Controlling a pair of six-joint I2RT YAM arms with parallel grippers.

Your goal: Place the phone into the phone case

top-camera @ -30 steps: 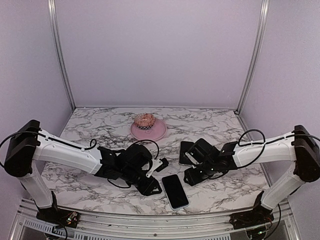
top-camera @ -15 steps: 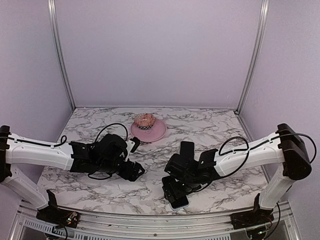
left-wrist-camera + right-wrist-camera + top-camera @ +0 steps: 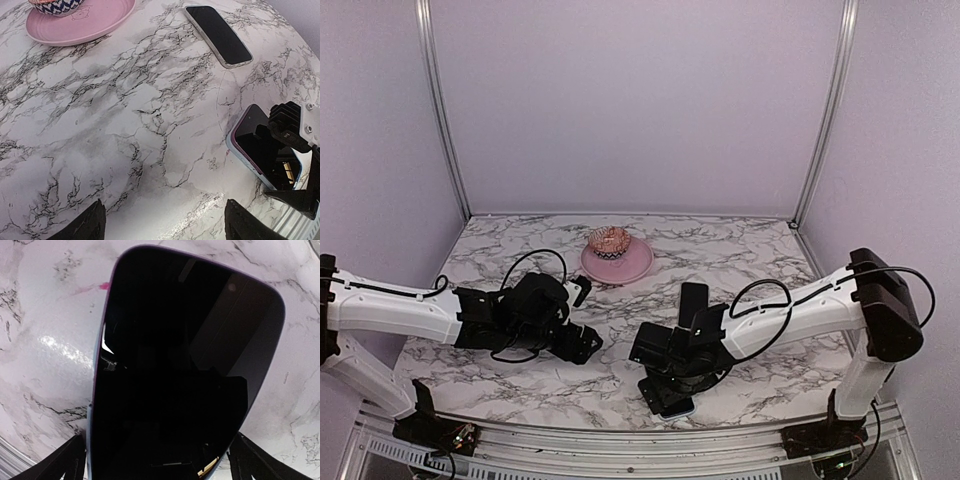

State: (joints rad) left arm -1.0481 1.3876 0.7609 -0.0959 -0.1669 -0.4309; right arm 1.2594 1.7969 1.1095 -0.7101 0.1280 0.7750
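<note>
right fingers [image 3: 67,460]: spread wide, one black tip in each lower corner of the right wrist view, each just outside a long edge of the phone. Nothing is pinched between them. Whether a tip touches an edge cannot be told.
phone [image 3: 185,365]: flat on the table [image 3: 125,125], screen up, directly under the right fingers. It fills the middle of the right wrist view and lies at the lower middle of the top view.
phone's look: glossy black screen mirroring the dark hardware above it, with a thin pale blue edge.
writing: nothing can be read. There is a faint line drawing on the plate's rim, and pink specks [image 3: 102,286] mark the table by the phone's upper left corner.
left fingers [image 3: 90,222]: apart and holding nothing, low over bare table at the lower edge of the left wrist view. In the top view they are left of the phone, well apart from it.
second phone [image 3: 217,34]: black face with a greyish rim, flat at the upper right of the left wrist view, apart from the phone.
plate [image 3: 107,20]: pink, at the upper left of the left wrist view, carrying a bowl [image 3: 52,6] with a blue and white zigzag.
in the way: the dark end of the right arm [image 3: 800,305] covers most of the phone in the top view, so only its lower end shows. In the left wrist view the same black body hides the phone's lower right part.
table's look: white marble with black veins.
</note>
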